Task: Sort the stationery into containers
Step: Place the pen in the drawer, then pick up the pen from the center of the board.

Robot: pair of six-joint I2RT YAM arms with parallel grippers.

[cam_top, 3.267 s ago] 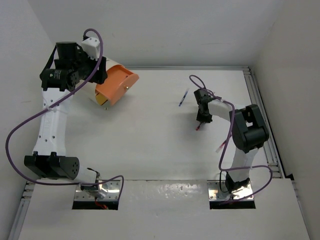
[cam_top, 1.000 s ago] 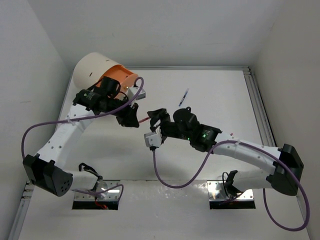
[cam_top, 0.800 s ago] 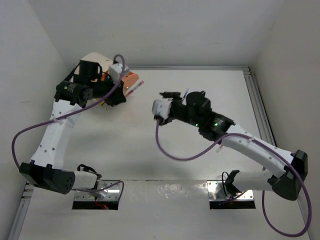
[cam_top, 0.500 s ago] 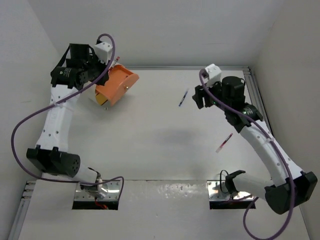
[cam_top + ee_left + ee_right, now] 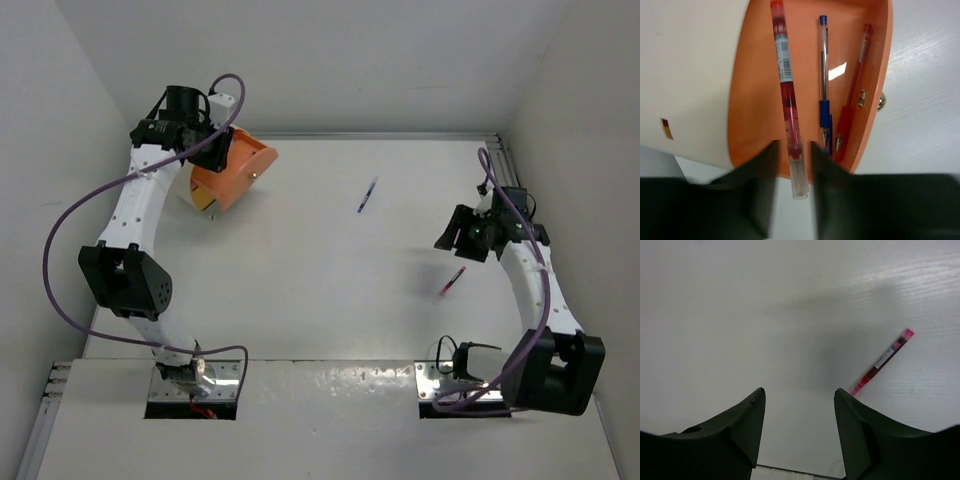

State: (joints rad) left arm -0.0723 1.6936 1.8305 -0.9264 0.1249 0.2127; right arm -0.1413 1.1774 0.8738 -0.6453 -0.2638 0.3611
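The cream bucket (image 5: 237, 172) lies tilted at the back left, its orange mouth facing right. In the left wrist view a blue pen (image 5: 824, 85) and a red pen (image 5: 852, 100) lie inside the bucket (image 5: 690, 75). My left gripper (image 5: 217, 150) is at the mouth. Its jaws (image 5: 793, 146) stand slightly parted around a second red pen (image 5: 786, 95), with a gap on each side. My right gripper (image 5: 448, 237) is open and empty (image 5: 799, 391) above the table. A red pen (image 5: 451, 281) lies just to its right (image 5: 882, 360). A blue pen (image 5: 368, 195) lies mid-table. The tub is out of view.
White walls close the table on the left, back and right. A metal rail (image 5: 515, 215) runs along the right edge, close to the right arm. The arm bases sit at the near edge.
The left gripper has carried a red pen to the bucket mouth and its jaws have parted. The right arm has swung right and now hovers beside the red pen on the table.
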